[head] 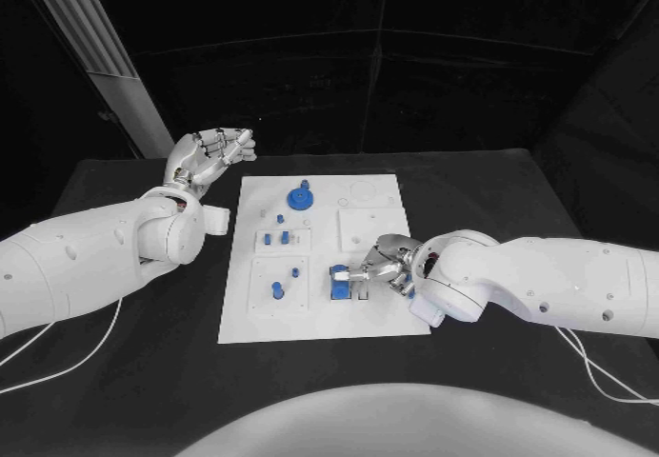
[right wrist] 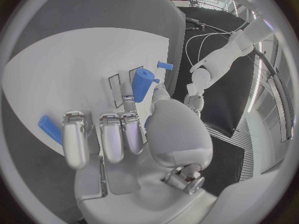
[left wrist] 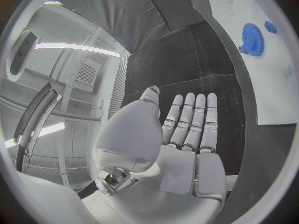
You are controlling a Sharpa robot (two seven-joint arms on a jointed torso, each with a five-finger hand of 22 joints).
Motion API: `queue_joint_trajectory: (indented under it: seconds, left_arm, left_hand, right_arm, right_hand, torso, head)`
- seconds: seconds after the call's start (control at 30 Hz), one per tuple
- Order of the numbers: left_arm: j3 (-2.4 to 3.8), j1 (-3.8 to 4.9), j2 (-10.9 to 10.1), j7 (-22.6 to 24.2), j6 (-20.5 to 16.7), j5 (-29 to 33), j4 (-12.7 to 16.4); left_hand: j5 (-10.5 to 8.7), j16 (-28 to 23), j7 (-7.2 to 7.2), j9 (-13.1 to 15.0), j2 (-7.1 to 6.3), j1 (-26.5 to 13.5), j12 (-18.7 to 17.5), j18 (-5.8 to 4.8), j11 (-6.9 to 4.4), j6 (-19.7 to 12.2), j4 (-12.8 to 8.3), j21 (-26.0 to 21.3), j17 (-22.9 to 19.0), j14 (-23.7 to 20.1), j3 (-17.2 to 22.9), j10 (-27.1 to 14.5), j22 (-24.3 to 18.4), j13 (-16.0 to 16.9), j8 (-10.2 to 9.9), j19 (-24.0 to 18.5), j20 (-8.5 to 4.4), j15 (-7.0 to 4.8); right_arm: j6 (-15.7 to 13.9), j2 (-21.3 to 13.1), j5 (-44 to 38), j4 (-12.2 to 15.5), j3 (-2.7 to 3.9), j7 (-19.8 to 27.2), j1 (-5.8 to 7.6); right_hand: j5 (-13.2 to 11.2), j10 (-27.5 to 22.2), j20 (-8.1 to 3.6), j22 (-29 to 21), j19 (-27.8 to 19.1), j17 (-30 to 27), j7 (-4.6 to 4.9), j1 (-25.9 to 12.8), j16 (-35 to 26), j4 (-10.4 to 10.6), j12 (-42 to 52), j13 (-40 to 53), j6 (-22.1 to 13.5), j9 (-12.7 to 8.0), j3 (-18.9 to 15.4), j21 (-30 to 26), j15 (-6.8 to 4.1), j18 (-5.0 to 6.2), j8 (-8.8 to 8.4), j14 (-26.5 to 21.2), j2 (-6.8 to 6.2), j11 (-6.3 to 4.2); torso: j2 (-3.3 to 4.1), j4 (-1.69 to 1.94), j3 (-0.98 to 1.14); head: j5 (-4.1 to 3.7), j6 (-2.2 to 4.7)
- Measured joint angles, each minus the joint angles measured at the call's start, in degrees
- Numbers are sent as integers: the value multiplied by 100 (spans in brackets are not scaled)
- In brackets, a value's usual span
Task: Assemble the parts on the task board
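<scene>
So far you have a blue gear (head: 301,199) seated at the board's (head: 316,324) far end and small blue pieces (head: 279,238) standing in the middle slots. Your right hand (head: 382,267) pinches a blue peg (right wrist: 142,84) at its fingertips, just above the near slots, not yet seated. Your left hand (head: 206,157) hangs off the board, fingers apart, holding nothing.

Blue parts (head: 300,199) on white task board (head: 316,324), black table (head: 165,381).
</scene>
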Motion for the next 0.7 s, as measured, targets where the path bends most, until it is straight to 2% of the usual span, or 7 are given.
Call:
queue_joint_trajectory:
  seconds: [0.1, 0.3, 0.37, 0.47, 0.6, 0.67, 0.7]
  left_arm:
    - [0, 0, 1, 0, 1, 0, 0]
    - [0, -2, 1, 0, 3, 0, -1]
    - [0, -2, 1, 0, 4, 0, -1]
    - [0, -2, -4, 0, 5, 0, 0]
    - [0, -6, -10, 0, 6, 0, 1]
    - [0, -9, -13, 0, 7, 0, 0]
    - [0, -12, -13, 0, 7, 0, -1]
  left_hand:
    - [0, 0, 0, 0, -1, -1, 0, -1, 0, 0, 4, 0, 0, 0, -4, 0, 0, 0, 0, 0, 0, 0]
    - [0, 0, 0, 0, -1, -1, 0, 0, 0, 0, 4, 0, 0, 0, -4, 0, 0, 0, 0, 0, 0, 0]
    - [0, 0, 0, 0, -1, -1, 0, 0, 0, 0, 4, 0, 0, 0, -4, 0, 0, 0, 0, 0, 0, 0]
    - [0, -1, 0, 1, -1, -1, 0, 0, 0, 0, 4, 0, 1, 0, -4, 0, 0, 0, 0, 0, 0, 0]
    - [-1, 0, 0, 1, -1, -1, 0, 0, 0, 0, 4, 0, 1, 0, -4, 0, 1, 0, 0, 0, 0, 0]
    - [-2, -1, 0, 1, -1, -1, 0, 0, 0, 0, 4, 0, 1, 0, -4, 0, 1, 0, 0, 0, 0, 0]
    - [-2, -1, 0, 1, -1, -1, 0, 0, 0, 0, 4, 0, 1, 0, -4, 0, 1, 0, 0, 0, 0, 0]
  right_arm:
    - [-1, 0, -5, 0, 0, 0, 0]
    - [-14, 0, -10, 3, 0, 6, 0]
    - [-28, -7, -14, 17, 0, 12, 0]
    - [-64, -39, -28, 59, 0, 30, 0]
    - [-121, -116, -93, 150, 1, 68, -1]
    - [-143, -164, -138, 209, 3, 85, -1]
    - [-152, -186, -161, 237, 3, 91, -1]
  right_hand:
    - [0, 0, 0, 0, 0, 0, 0, -63, 0, 5, 0, 0, 0, 12, -53, 0, 0, 0, 0, 0, -63, 0]
    - [0, 0, -19, 0, -20, 0, 0, -74, 0, 10, 0, 0, 0, 33, -57, 0, 0, 0, 0, 0, -74, 0]
    - [0, 0, -31, 0, -9, 0, -36, -82, 0, 10, 0, 0, 47, 58, -57, 0, -21, 0, 0, -21, -65, 0]
    - [0, -1, -55, 0, -14, 0, -79, -105, 0, 1, 0, 0, 172, 138, -65, 0, -67, 1, 125, -6, -42, -63]
    - [0, -2, -143, 0, -9, 0, -208, -53, 0, -6, 0, 0, 375, 408, -72, 0, -158, 1, 474, -11, 2, -194]
    - [1, -7, -232, 0, -3, 0, -286, 22, 0, -12, 0, 0, 412, 777, -97, 0, -253, 0, 871, -4, -2, -305]
    - [1, -3, -281, 0, -10, 0, -352, 49, 0, -4, 0, 0, 305, 1144, -136, 0, -322, 1, 1230, -9, -28, -376]
  torso:
    - [-1, -1, 1]
    - [-3, -1, 1]
    - [-3, -1, 2]
    - [-3, -1, 2]
    - [-3, -2, 5]
    - [-3, -5, 5]
    - [-4, -5, 5]
  head:
    - [-2, 0]
    - [-2, 0]
    - [-3, 0]
    - [-3, 0]
    - [18, 0]
    - [22, 0]
    - [20, 0]
